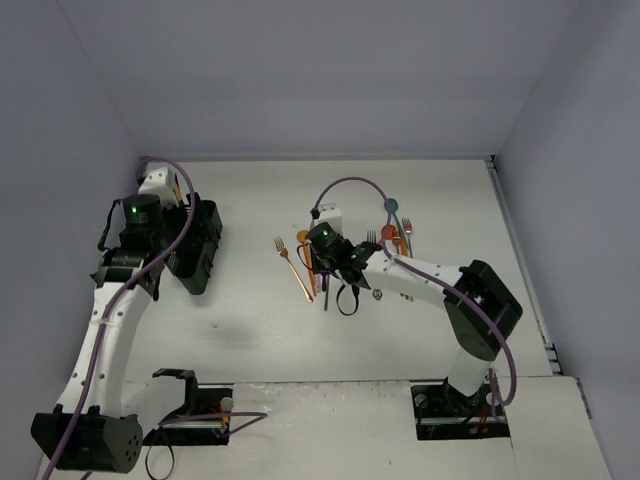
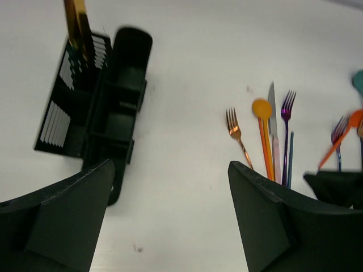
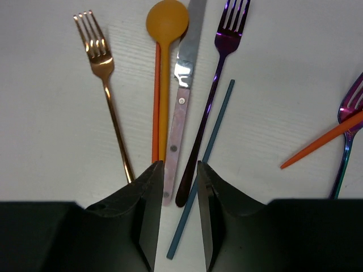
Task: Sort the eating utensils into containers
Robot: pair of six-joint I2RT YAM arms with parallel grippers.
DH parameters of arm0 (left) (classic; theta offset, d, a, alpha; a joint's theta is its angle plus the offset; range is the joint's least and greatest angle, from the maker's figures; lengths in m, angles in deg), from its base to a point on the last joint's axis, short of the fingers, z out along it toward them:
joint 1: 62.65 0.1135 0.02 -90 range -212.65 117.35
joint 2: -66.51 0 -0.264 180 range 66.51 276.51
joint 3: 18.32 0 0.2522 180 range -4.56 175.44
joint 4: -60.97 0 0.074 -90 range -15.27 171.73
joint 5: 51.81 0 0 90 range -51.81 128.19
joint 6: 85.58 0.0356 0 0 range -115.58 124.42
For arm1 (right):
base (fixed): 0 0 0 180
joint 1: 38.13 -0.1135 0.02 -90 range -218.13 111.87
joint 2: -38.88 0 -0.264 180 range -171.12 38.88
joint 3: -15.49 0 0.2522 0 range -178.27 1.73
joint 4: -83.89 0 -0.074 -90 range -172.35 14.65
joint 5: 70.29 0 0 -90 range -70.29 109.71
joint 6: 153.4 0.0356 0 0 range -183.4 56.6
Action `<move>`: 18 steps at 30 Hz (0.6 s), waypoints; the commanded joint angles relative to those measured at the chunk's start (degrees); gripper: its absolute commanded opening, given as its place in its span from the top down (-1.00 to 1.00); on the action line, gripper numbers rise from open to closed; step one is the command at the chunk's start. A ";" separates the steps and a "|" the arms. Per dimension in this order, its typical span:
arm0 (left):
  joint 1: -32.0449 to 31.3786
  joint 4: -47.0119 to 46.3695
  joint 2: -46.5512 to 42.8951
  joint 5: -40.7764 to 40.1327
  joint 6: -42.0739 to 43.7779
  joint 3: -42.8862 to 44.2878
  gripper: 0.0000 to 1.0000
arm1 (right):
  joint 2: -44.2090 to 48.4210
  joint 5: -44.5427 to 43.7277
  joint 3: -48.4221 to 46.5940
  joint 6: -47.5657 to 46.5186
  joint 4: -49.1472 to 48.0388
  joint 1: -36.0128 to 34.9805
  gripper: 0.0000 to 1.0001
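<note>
The black caddy [image 2: 116,107] lies at the left of the table, and one gold utensil [image 2: 76,22] stands in its slatted end. My left gripper [image 2: 170,165] hangs open above the bare table beside the caddy [image 1: 208,225], holding nothing. My right gripper [image 3: 177,165] is low over a row of utensils: copper fork [image 3: 105,85], orange spoon [image 3: 164,34], knife [image 3: 184,85], purple fork [image 3: 224,45] and a thin blue stick [image 3: 215,130]. Its jaws stand narrowly apart. The ends of the knife's pink handle and the purple fork's handle lie between them on the table.
Further right lie an orange handle [image 3: 323,144], an iridescent fork [image 3: 349,130] and a teal spoon [image 1: 391,207]. Grey walls close in the table on three sides. A small dark mark [image 2: 136,247] is on the table under my left gripper.
</note>
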 commanded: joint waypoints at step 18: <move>-0.97 3.29 -9.20 7.98 -1.96 -8.98 -0.58 | -17.96 -1.06 -15.42 0.30 -1.53 3.63 0.46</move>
